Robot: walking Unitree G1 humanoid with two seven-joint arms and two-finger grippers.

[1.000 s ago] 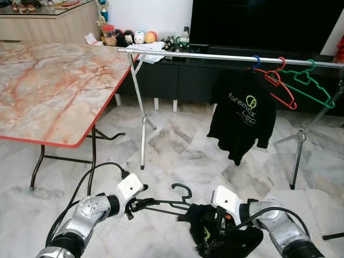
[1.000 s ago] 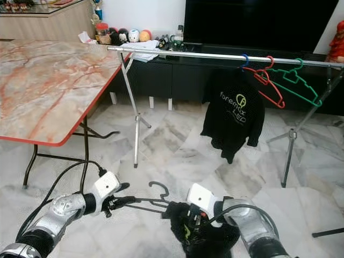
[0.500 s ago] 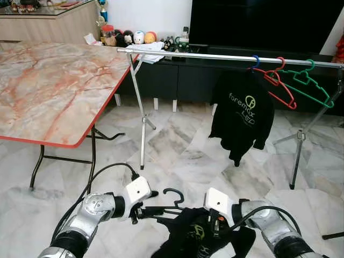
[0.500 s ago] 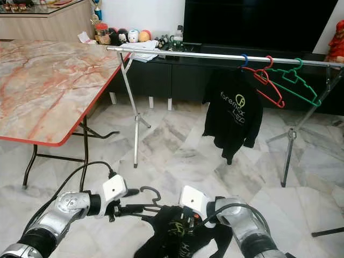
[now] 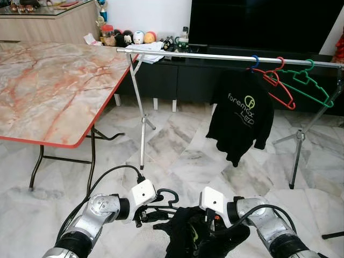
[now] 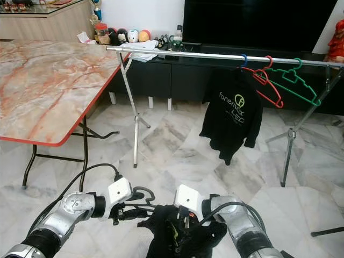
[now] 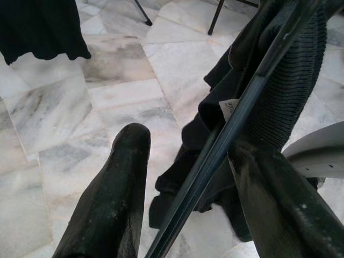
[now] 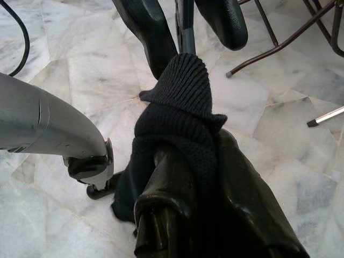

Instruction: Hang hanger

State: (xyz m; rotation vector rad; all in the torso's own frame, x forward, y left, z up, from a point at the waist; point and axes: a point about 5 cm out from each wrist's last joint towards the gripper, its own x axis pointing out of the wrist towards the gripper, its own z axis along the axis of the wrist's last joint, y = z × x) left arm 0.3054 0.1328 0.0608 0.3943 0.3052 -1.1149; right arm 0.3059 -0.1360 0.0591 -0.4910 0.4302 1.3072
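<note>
Left eye view, L to R: marble table point(image 5: 48, 86); left gripper point(image 5: 146, 214), fingers apart w/ black hanger point(image 5: 167, 198) bar between them; black garment point(image 5: 201, 239) on hanger, low over floor; right gripper point(image 5: 210, 226) clamped on garment; rail point(image 5: 215, 55) w/ 1 black shirt point(image 5: 242, 121), 2 hangers.

A home living room: large black television screen point(image 5: 258, 24) on a dark low cabinet point(image 5: 177, 75), marble-tiled floor point(image 5: 183, 156), marble-patterned red-edged tabletop point(image 5: 48, 86).
</note>
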